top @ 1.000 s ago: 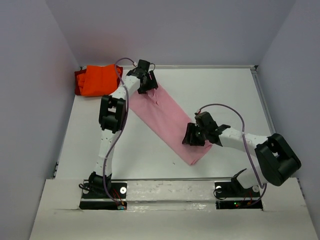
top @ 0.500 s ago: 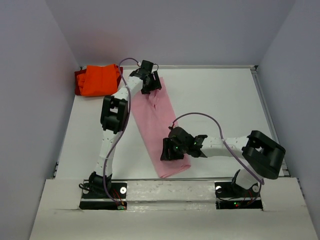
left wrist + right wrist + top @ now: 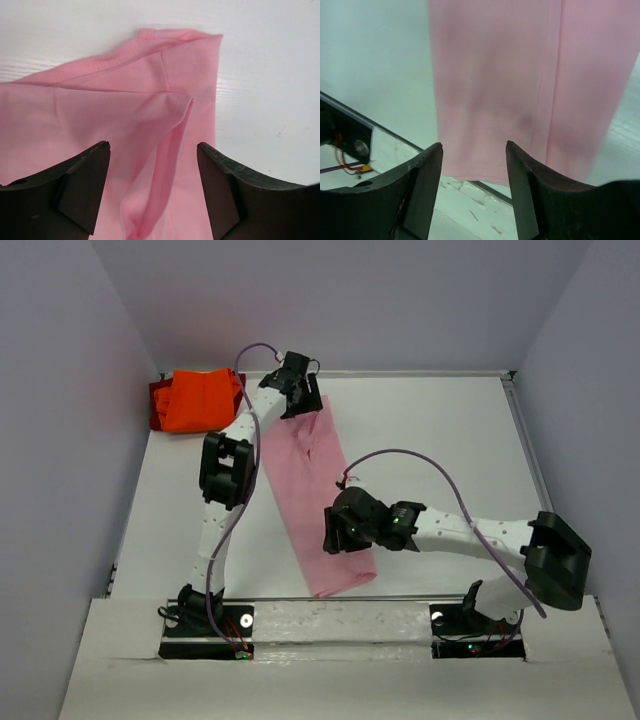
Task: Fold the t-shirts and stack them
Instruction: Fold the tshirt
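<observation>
A light pink t-shirt [image 3: 310, 480], folded into a long strip, lies on the white table [image 3: 450, 440] and runs from the back left toward the near edge. My left gripper [image 3: 300, 398] hovers open over its far end; the left wrist view shows a raised fold of pink cloth [image 3: 100, 115] between the spread fingers [image 3: 85, 185]. My right gripper [image 3: 338, 532] stands open just above the strip's near end [image 3: 520, 75], fingers apart and nothing pinched. Folded orange t-shirts [image 3: 195, 400] sit stacked in the back left corner.
The pink strip's near end reaches almost to the white front rail [image 3: 340, 615], which also appears below the right fingers [image 3: 470, 205]. Grey walls enclose the table on three sides. A purple cable [image 3: 420, 465] arcs over the right arm.
The pink shirt has swung from a diagonal to nearly straight toward the near edge. My right gripper travelled left with its near end; the left gripper stayed at the far end.
</observation>
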{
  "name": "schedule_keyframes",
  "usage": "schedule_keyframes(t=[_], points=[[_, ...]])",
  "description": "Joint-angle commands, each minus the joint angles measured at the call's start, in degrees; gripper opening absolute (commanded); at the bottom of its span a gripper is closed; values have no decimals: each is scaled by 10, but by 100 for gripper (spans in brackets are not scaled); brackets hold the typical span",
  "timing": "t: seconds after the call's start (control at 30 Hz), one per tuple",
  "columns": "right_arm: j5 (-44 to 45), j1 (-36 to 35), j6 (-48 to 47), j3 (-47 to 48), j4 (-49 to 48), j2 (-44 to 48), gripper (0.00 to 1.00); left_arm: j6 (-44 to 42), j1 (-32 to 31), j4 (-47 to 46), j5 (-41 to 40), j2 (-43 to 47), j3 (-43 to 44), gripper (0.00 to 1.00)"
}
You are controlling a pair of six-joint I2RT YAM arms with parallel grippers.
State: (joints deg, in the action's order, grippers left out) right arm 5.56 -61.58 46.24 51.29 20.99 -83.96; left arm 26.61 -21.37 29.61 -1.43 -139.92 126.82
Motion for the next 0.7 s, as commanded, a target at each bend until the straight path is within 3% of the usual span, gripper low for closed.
schedule_keyframes(t=[0.0,0.17,0.27,0.3,0.37,0.5,0.67], points=[[75,-3,-61,86,63,54,60,-31,-1,-2,-65,181,54,80],[131,6,-134,169,88,25,61,-43,-2,-19,-97,313,-24,80],[90,67,-173,222,83,-15,61,-56,-3,-53,-125,429,-176,80],[69,110,-185,245,69,-37,61,-69,-5,-87,-145,486,-268,80],[24,149,-193,267,49,-63,61,-79,-5,-122,-176,537,-349,80],[-3,206,-234,396,41,-174,61,-89,-5,-162,-217,638,-529,80],[-56,248,-277,662,81,-390,61,-76,-4,-203,-222,739,-638,80]])
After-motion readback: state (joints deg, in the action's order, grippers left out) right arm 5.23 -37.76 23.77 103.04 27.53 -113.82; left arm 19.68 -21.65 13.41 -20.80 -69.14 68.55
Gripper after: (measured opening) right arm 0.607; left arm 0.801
